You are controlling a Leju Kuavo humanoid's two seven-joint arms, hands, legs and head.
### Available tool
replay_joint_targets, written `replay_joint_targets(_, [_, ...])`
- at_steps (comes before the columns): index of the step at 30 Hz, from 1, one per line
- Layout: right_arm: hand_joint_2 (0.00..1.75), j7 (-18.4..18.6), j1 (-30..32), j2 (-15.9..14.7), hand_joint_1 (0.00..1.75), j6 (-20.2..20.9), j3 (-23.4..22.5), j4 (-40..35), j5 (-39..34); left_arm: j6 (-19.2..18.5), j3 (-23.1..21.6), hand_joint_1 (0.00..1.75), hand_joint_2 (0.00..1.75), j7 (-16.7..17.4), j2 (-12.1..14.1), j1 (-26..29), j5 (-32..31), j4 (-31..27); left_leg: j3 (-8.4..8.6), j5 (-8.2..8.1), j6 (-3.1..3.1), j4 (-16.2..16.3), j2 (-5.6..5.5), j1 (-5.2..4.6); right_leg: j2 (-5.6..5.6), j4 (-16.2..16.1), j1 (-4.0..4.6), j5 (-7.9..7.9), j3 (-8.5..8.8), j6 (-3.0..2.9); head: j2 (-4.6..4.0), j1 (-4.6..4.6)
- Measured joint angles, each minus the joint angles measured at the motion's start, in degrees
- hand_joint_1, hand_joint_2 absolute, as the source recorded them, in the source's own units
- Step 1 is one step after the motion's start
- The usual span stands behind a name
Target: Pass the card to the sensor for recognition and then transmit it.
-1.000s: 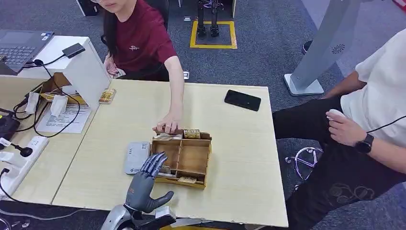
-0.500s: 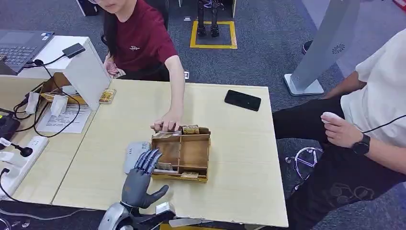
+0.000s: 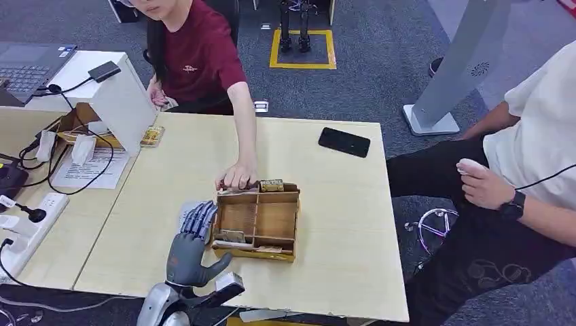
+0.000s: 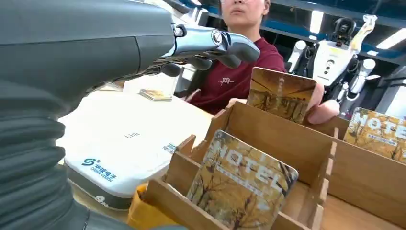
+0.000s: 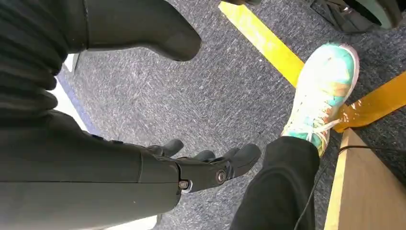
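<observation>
My left hand hovers over the reader, fingers spread, beside the card in the tray; my right hand looks empty, fingers apart.

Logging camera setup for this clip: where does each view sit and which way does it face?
Head view: high, looking down at the table; left hand shows.
Left wrist view: behind the left hand, facing the wooden tray; shared with head view.
Right wrist view: hanging, facing carpet; right hand shows.
</observation>
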Motion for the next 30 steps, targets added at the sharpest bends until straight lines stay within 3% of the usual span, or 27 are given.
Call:
replay_joint_targets(11, [1.75,-0.2,0.0,0.0,0.0,-0.1,-0.1,0.0,0.0,0.0,0.7,0.0,1.75,-2.5,-0.5,0.0,4.0,1.4,0.0,0.0,0.0,0.0,0.0,0.0,0.0,0.0,0.0,0.0,-0.01,0.0,0.0,0.0])
replay_joint_targets(26, [1.75,-0.3,0.0,0.0,0.0,-0.2,-1.0,0.0,0.1,0.0,0.7,0.0,1.75,-1.9,-0.5,0.0,6.8,1.4,0.0,0.0,0.0,0.0,0.01,0.0,0.01,0.0,0.0,0.0,-0.01,0.0,0.0,0.0])
replay_joint_targets(27, [1.75,-0.3,0.0,0.0,0.0,-0.2,-1.0,0.0,0.1,0.0,0.7,0.09,1.75,-1.9,-0.5,0.0,6.8,1.4,0.0,0.0,0.0,0.0,0.01,0.0,0.0,0.0,0.0,0.0,-0.01,0.0,0.0,0.0])
replay_joint_targets(28, [1.75,-0.3,0.0,0.0,0.0,-0.2,-1.0,0.0,0.1,-0.1,0.6,1.75,1.75,-1.8,-0.5,0.0,7.0,1.4,0.0,0.0,0.0,0.0,0.01,0.0,0.0,0.0,0.0,0.0,-0.01,0.0,0.02,0.0])
replay_joint_targets(30, [1.75,-0.3,0.0,0.0,0.0,-0.2,-1.0,0.0,0.1,-0.2,0.5,1.75,1.75,-1.5,-0.5,-0.1,7.2,1.4,0.0,0.0,0.0,0.0,0.01,0.0,0.01,0.0,0.0,0.0,-0.01,0.0,0.02,0.0])
